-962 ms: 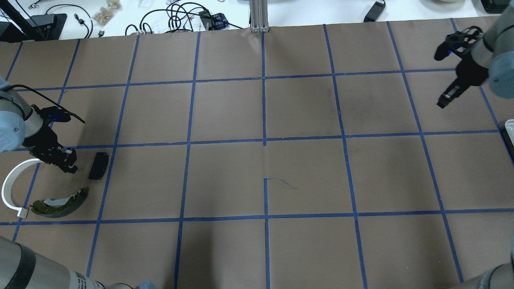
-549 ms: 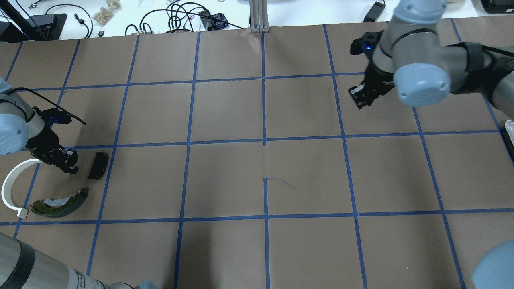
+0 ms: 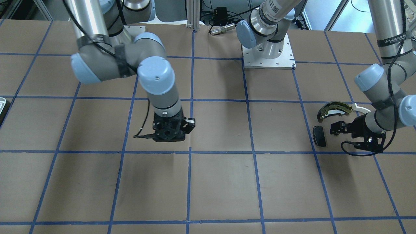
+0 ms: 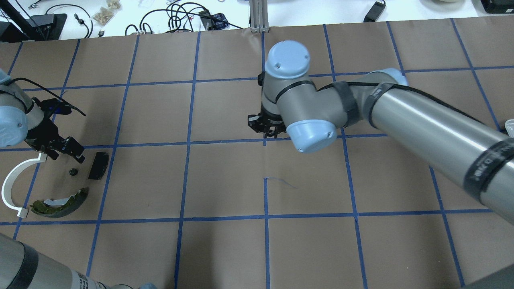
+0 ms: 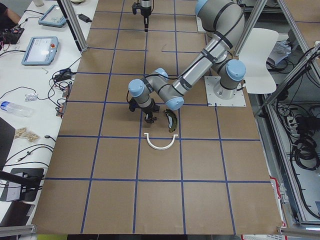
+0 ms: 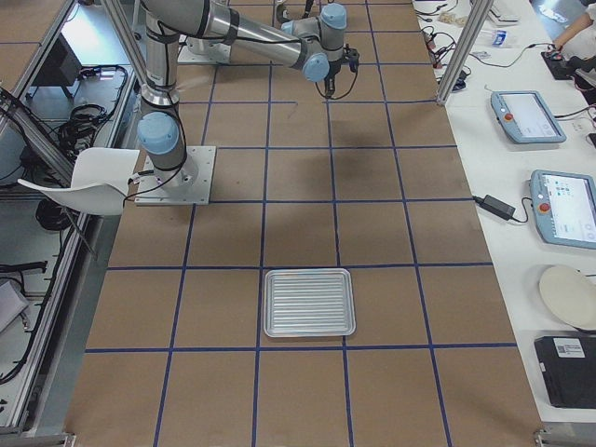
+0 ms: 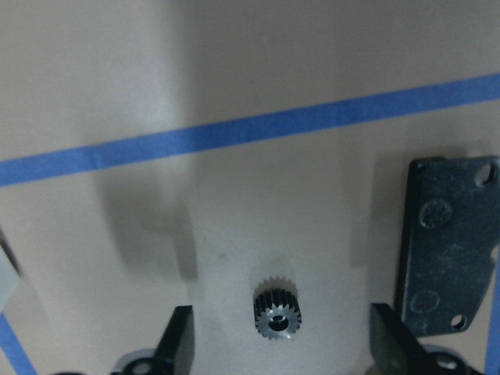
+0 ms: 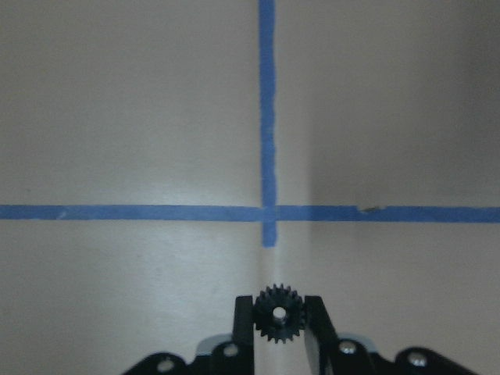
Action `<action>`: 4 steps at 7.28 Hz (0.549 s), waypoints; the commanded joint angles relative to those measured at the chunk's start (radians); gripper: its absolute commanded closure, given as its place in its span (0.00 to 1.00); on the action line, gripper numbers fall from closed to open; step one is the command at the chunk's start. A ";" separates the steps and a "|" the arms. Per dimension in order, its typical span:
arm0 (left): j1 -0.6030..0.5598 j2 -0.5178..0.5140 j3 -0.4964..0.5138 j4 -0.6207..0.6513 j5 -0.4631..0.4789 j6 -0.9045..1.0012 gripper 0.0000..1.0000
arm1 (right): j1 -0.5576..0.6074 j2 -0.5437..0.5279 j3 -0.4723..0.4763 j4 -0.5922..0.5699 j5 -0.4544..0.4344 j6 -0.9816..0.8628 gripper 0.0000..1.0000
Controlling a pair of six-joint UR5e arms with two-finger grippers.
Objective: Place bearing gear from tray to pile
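Bearing gear (image 8: 279, 314) in right fingers (image 8: 244, 326), tape (image 8: 267, 117) ahead

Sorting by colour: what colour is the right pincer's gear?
Black; the gear shows best in the right wrist view.

- The overhead view looks forward and down from behind, over most of the worktop (image 4: 225, 176).
- The front view faces back at it, steeply down, sides mirrored; both show the black pad (image 3: 319, 136) and brake shoe (image 3: 336, 105).
- The left side view looks along the worktop from afar, the white arc (image 5: 160, 148) mid-frame.
- The right side view looks from the other end, the tray (image 6: 309, 302) nearest.
- The left wrist view looks straight down, close, between the left jaws at a small gear (image 7: 276, 315).
- The right wrist view, equally close, looks past the right jaws and their gear (image 8: 279, 312) onto crossed blue tape (image 8: 267, 212).
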 commanded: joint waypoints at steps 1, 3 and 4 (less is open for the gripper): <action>-0.053 0.050 0.039 -0.044 -0.014 -0.029 0.00 | 0.167 0.077 -0.001 -0.074 -0.010 0.183 0.74; -0.114 0.075 0.048 -0.051 -0.015 -0.159 0.00 | 0.174 0.120 -0.001 -0.094 -0.010 0.190 0.26; -0.176 0.102 0.046 -0.051 -0.015 -0.228 0.00 | 0.171 0.121 -0.009 -0.097 -0.011 0.184 0.00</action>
